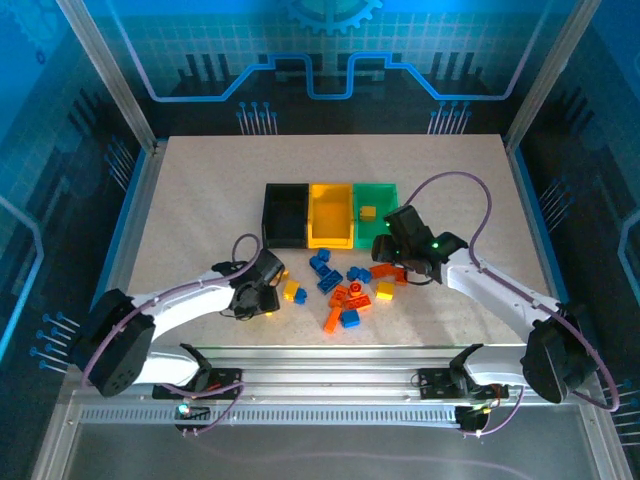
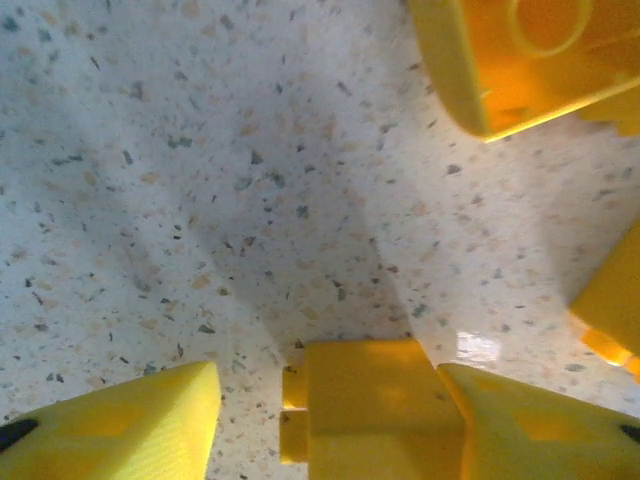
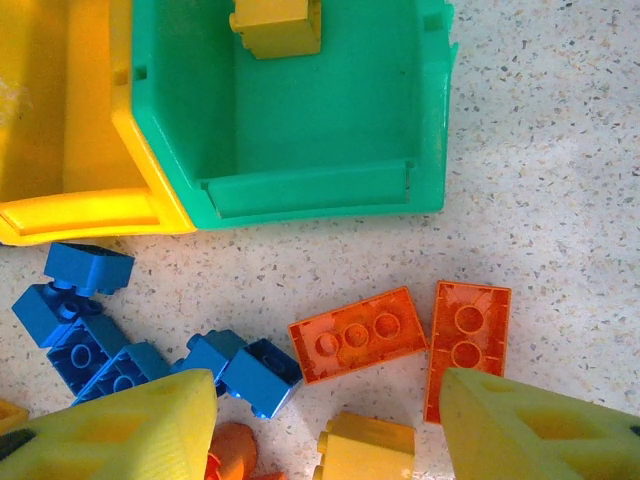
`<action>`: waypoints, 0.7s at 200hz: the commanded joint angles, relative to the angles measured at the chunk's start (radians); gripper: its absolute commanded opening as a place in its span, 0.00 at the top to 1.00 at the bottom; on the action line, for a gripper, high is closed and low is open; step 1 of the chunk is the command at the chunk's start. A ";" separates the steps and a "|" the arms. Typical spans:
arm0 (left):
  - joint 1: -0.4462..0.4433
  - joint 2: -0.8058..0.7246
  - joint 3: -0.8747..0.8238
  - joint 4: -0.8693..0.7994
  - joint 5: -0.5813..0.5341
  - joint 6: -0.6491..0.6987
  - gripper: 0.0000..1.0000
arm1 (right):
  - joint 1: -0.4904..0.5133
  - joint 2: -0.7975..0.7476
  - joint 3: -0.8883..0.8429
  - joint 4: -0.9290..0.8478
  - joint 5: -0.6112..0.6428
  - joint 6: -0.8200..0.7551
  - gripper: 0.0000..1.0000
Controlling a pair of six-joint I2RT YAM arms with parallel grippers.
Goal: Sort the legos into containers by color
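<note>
Where the left jaws stand parted astride a yellow lego [image 2: 370, 410] on the table [image 2: 180, 180], one finger [image 2: 530, 425] touching it and the other just clear, we would centre them before clenching, lest the brick skid aside. The right jaws hang released above orange legos [image 3: 358, 335] beside the green container [image 3: 300, 120], which holds one yellow brick [image 3: 277, 25]. The black container [image 1: 285, 215] and yellow container [image 1: 331, 215] seem empty, though dimly seen. We read no writing.
</note>
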 commanded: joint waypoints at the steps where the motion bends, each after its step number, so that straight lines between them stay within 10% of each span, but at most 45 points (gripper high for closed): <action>1: -0.005 0.025 -0.012 0.030 0.014 -0.010 0.46 | -0.012 -0.041 -0.018 -0.001 0.007 0.020 0.38; 80: -0.007 -0.033 0.034 -0.012 0.012 0.008 0.77 | -0.030 -0.096 -0.069 0.006 0.009 0.042 0.38; 140: -0.120 0.087 0.393 -0.042 0.010 0.065 0.79 | -0.060 -0.189 -0.132 -0.007 0.017 0.055 0.38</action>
